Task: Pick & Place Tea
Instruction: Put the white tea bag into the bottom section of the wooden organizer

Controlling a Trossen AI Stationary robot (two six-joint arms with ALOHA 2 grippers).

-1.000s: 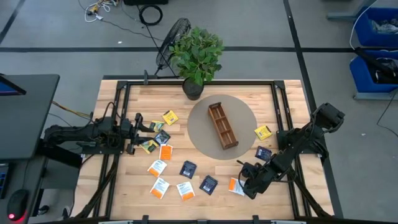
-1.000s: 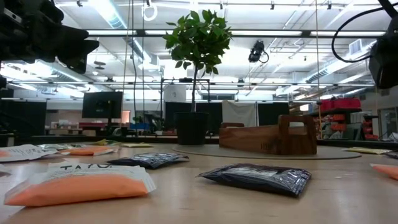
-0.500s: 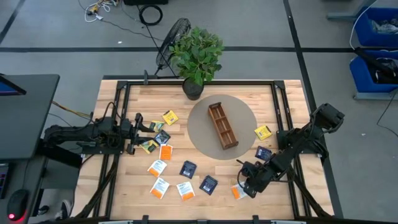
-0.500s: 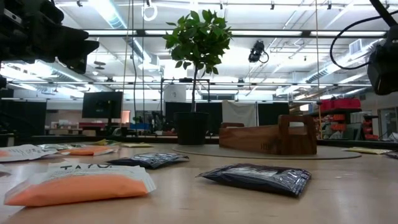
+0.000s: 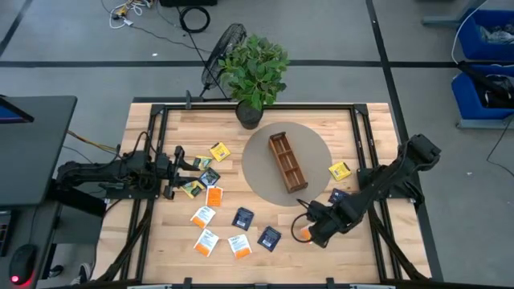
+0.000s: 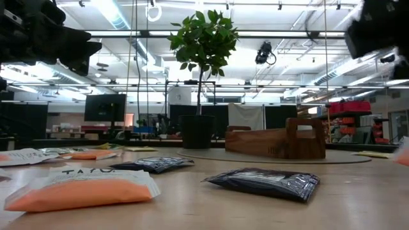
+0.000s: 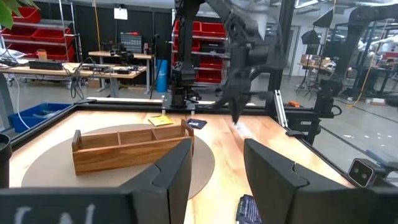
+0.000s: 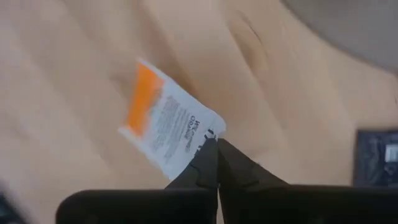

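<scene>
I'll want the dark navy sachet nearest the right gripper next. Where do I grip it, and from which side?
The navy sachet lies flat on the table with bare wood around it, so probably come straight down and pinch one edge, likely the one facing the right gripper. That gripper is shut on a corner of an orange-and-white sachet, so place that first. The left gripper waits open at the table's left.

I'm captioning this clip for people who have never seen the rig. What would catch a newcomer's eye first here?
Probably the right gripper, shut on the corner of an orange-and-white tea sachet near the table's front edge, right of centre. Next, the long wooden tray on its round grey mat mid-table, with the potted plant behind it. The left gripper waits, open, among loose sachets.
</scene>
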